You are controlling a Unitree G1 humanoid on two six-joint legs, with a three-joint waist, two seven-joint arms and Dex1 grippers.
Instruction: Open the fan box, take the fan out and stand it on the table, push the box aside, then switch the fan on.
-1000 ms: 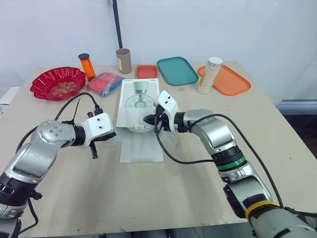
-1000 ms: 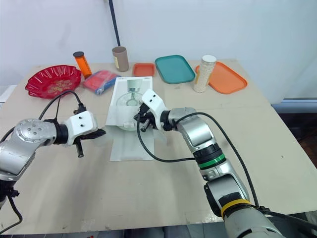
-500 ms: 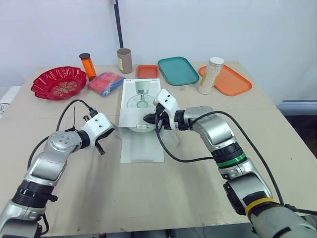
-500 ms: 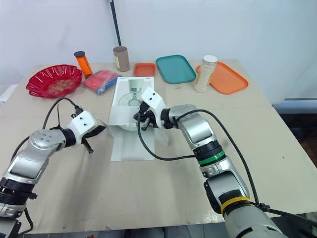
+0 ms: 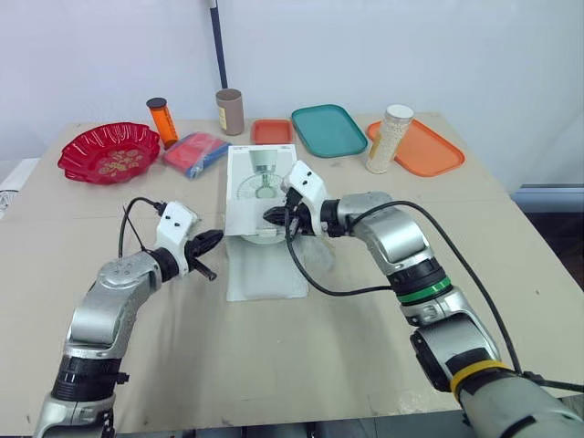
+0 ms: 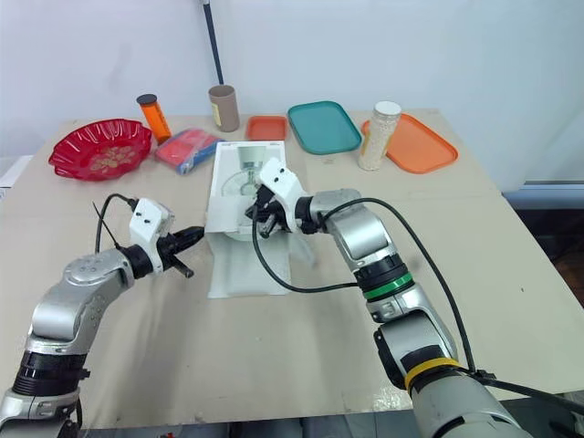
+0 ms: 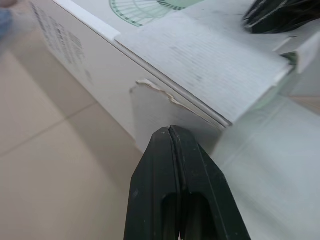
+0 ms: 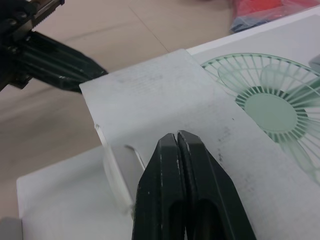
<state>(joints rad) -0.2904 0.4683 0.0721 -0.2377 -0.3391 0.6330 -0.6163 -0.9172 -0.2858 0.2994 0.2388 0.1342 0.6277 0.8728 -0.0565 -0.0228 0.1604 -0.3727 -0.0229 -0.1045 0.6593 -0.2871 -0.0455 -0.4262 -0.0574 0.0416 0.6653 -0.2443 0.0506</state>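
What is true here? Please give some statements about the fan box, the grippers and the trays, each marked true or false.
1. The fan box stands upright. False: it lies flat, printed face up.
2. The left gripper and the right gripper are both shut. True.
3. The teal tray lies between the small orange tray and the large orange tray. True.
4. The left gripper hovers over the teal tray. False: it is beside the box's left side.

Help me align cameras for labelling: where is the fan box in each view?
Left eye view: fan box near centre.
Right eye view: box left of centre.
Left wrist view: box wall just beyond the left gripper.
Right wrist view: box top beyond the right gripper.
Shared landmark: its green fan print.
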